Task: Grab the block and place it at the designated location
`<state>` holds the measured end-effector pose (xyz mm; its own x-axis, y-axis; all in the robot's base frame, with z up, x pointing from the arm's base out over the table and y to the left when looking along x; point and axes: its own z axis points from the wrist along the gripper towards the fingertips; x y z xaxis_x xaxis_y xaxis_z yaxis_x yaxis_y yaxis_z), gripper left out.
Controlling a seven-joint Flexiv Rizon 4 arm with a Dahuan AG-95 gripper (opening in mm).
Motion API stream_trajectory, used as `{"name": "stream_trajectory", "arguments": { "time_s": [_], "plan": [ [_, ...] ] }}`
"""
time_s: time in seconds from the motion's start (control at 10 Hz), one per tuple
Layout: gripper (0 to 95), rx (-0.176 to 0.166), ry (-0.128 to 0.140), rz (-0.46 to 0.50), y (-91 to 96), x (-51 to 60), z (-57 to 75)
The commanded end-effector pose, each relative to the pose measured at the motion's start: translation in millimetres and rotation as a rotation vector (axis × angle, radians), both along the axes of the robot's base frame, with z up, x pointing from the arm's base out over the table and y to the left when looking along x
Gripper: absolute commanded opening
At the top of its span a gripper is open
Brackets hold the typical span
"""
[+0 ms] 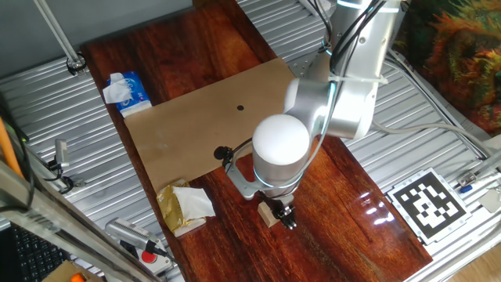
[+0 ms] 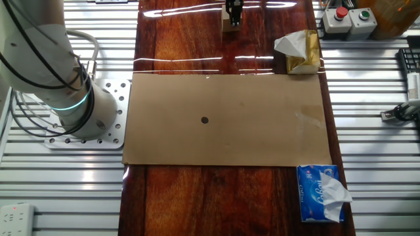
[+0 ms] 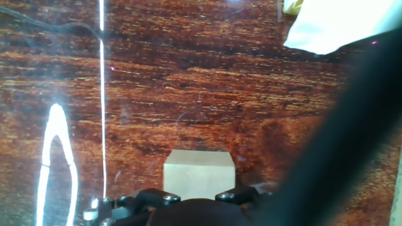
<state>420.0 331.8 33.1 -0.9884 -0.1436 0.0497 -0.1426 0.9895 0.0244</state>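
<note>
The block [image 1: 268, 214] is a small pale wooden cube on the dark wood table near its front edge. My gripper [image 1: 283, 217] is above it, wide open and not touching it. In the other fixed view the block [image 2: 229, 24] sits at the far end under the gripper [image 2: 233, 9]. In the hand view the block [image 3: 199, 174] fills the gap between the two finger bases, which stand at its edges. The designated location is a black dot [image 1: 240, 108] on the tan cardboard [image 1: 196, 125], also the dot [image 2: 205, 120], well away from the block.
A crumpled gold-and-white wrapper [image 1: 185, 206] lies left of the block, close to the gripper. A blue-and-white tissue pack [image 1: 127, 92] sits at the cardboard's far corner. A black-and-white tag [image 1: 427, 205] lies on the metal bench to the right. Button boxes [image 2: 350, 18] stand beside the table.
</note>
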Motion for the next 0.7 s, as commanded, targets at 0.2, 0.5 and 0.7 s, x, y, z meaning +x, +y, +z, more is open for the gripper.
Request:
{"name": "stream_trajectory", "arguments": {
  "time_s": [0.2, 0.5, 0.7],
  "plan": [
    [57.0, -0.003, -0.001, 0.0, -0.1, -2.0, 0.6],
    [57.0, -0.004, 0.0, 0.002, 0.2, -2.8, 0.0],
    [57.0, -0.004, 0.0, 0.003, 0.2, -2.8, 0.0]
  ]
}}
